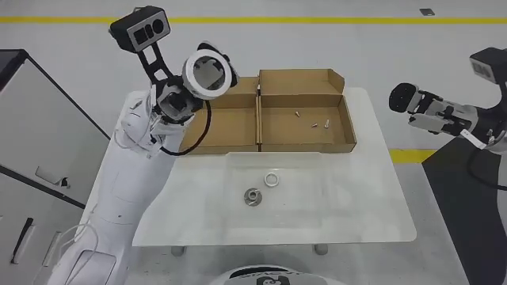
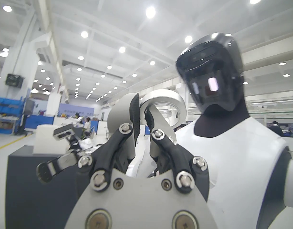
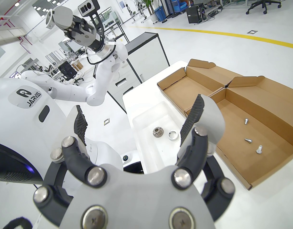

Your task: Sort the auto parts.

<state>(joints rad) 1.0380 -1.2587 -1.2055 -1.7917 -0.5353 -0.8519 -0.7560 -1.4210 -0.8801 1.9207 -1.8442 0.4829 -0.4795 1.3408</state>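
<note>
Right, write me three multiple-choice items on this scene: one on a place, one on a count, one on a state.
1. Where do the bolts lie?
A. on the floor
B. in the cardboard box, in the compartment nearer the right gripper
C. in the box's other compartment

2. How many parts lie in the white tray?
A. two
B. four
C. none

3. What state is the left gripper in?
A. open and empty
B. shut on the large silver ring
C. shut on a bolt

Answers:
1 B, as all three bolts sit inside that compartment and the other one holds none.
2 A, as only a small white ring and a grey hub lie there.
3 B, as its fingers clamp the ring's rim, held up above the table.
</note>
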